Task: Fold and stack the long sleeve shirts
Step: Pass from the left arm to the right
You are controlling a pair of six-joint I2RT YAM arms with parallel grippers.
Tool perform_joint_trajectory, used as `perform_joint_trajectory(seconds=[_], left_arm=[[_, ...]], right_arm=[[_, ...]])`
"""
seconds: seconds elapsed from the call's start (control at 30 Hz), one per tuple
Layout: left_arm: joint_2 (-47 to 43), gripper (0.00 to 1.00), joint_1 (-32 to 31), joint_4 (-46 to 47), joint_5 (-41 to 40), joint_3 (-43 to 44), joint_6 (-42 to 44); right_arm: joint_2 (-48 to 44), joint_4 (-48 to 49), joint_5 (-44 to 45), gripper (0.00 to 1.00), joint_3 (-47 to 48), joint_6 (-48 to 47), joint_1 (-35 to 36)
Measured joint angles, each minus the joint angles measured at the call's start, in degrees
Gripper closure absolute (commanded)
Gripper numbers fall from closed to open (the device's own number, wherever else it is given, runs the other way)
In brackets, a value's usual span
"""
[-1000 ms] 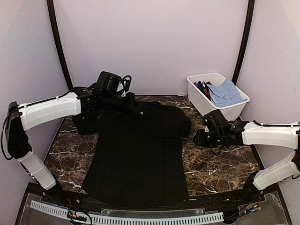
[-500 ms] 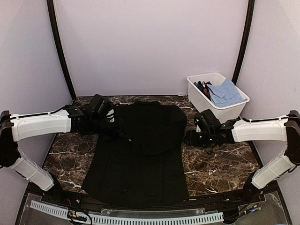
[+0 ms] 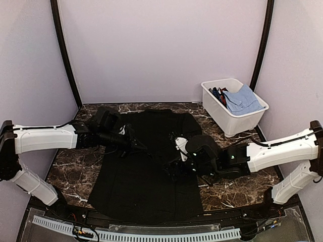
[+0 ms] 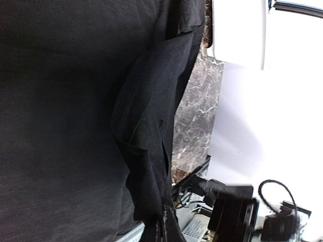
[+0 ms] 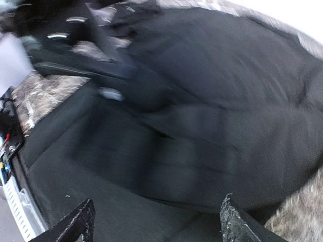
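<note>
Shirt (image 3: pixel 146 186), soft matte black cloth, lies spread. Left claw (image 3: pixel 135 146) pinches a fold; right claw (image 5: pixel 156 204) gapes wide above it.

Black long sleeve shirt (image 5: pixel 212 101) lying in soft folds across a marbled counter (image 5: pixel 35 96), whole view motion-blurred, right gripper (image 5: pixel 159 222) low over the cloth, two black fingertips (image 5: pixel 83 219) wide apart
</note>
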Motion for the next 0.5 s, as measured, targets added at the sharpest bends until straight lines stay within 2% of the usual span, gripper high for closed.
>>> perform_joint_trajectory(seconds=[0.13, 0.3, 0.4, 0.5], left_arm=[[0.39, 1.0, 0.0, 1.9, 1.33, 0.02, -2.45], [1.16, 1.0, 0.0, 2.54, 2.03, 0.61, -3.76], [1.2, 1.0, 0.0, 2.75, 2.19, 0.7, -3.96], [1.22, 1.0, -0.11, 2.93, 2.27, 0.76, -3.98]], right_arm=[[1.03, 2.45, 3.23, 0.15, 2.86, -6.14, 4.44], [3.08, 3.72, 5.46, 0.18, 4.59, -10.78, 5.79], [4.72, 3.56, 7.39, 0.22, 5.49, -12.39, 5.79], [6.84, 3.89, 9.22, 0.3, 6.69, -13.92, 5.79]])
